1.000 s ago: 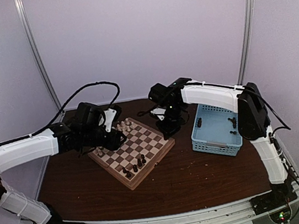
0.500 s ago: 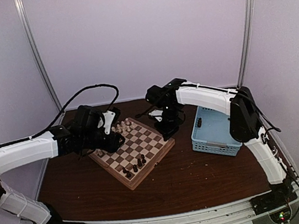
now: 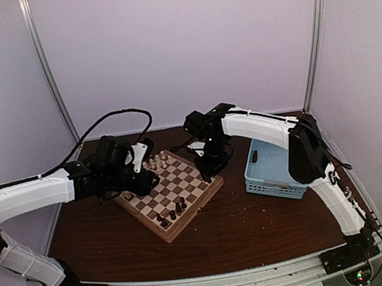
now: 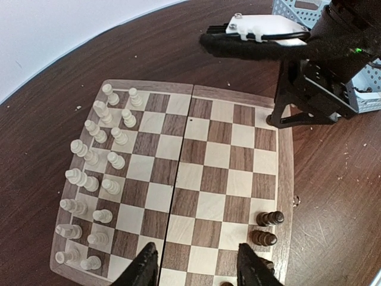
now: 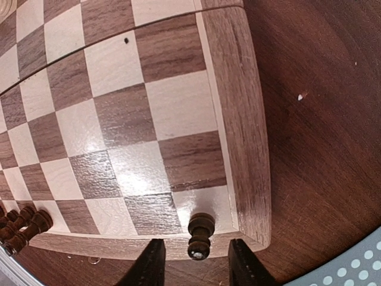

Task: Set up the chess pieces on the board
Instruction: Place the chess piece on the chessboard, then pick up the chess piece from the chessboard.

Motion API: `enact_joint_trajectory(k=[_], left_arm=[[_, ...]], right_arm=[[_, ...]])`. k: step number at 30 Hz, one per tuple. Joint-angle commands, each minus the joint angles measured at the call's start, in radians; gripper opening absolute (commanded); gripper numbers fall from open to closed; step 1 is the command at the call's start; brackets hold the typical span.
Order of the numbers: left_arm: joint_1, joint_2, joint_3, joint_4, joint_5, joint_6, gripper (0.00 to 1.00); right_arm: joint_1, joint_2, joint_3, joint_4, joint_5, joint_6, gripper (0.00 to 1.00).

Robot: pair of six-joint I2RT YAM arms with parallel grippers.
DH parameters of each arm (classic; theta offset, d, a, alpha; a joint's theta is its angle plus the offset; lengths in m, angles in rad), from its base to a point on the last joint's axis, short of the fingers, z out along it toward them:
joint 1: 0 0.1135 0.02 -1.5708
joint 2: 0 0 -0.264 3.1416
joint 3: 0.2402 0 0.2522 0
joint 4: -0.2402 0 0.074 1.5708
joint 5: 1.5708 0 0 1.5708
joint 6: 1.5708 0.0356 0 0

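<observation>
Board corner square holds one dark pawn between released right fingers; left fingers hang released over bare squares.

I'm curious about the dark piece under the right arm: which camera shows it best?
The right wrist view: the piece stands on the board's corner square, between the fingers of the open right gripper. In the left wrist view it can barely be made out under that gripper, and in the top view it cannot be made out there.
</observation>
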Motion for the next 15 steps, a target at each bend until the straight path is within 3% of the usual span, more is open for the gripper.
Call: enact_joint_trajectory(k=[1,6,15], left_arm=[[0.009,0.003,0.004,0.046,-0.002,0.016,0.46],[0.009,0.039,0.049,0.018,0.030,0.017,0.46],[0.009,0.154,0.202,-0.067,0.142,0.013,0.46]], right_arm=[[0.004,-0.068,-0.045,0.086,-0.004,0.014,0.42],[0.003,-0.184,-0.182,0.215,0.018,0.013,0.40],[-0.024,-0.585,-0.653,0.653,0.111,0.006,0.37]])
